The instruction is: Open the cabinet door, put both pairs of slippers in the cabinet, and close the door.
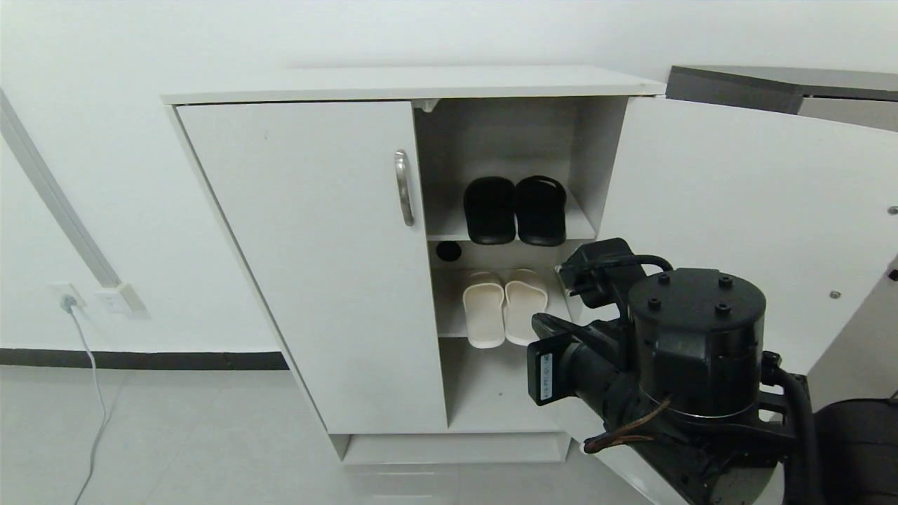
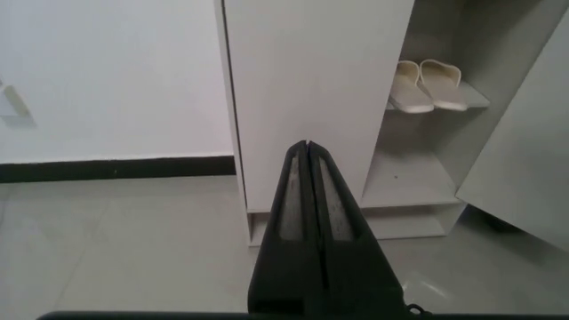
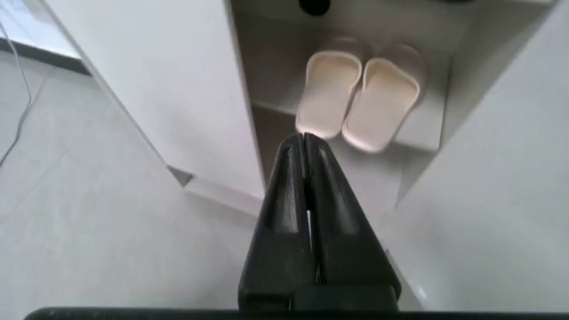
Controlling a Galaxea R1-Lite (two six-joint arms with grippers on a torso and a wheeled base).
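Right arm [image 1: 694, 351] of the robot fills the near corner in the head view, set low in front of the cabinet's open right door [image 1: 744, 224]. Its right gripper [image 3: 307, 142] points toward the shelves with its 2 fingers [image 3: 286, 191] pressed flat together and nothing between them. The left gripper [image 2: 307, 151] hangs over the grey floor [image 2: 133, 249] before the closed left door [image 1: 316, 266], its own fingers [image 2: 292, 196] likewise pinched together and carrying nothing.

Beyond them stands the white cabinet [image 1: 414, 83]. The cream slippers [image 1: 504, 306] lie side by side on the middle shelf, toes inward. The black slippers [image 1: 514, 209] lie the same way on the shelf above. The metal handle [image 1: 403, 187] of the left door sits at that door's inner edge.

With both pairs stowed, the job looks to be at its last step: shutting the right door. That door is swung wide toward the robot's right. Its outer face and handle are hidden, though 2 small screws on the inner face probably mark where the handle is fixed. The next move calls for the right arm to pull back clear of the opening, get round the door's free edge to its outer face, and swing it home. Nothing should be left in the door's path.
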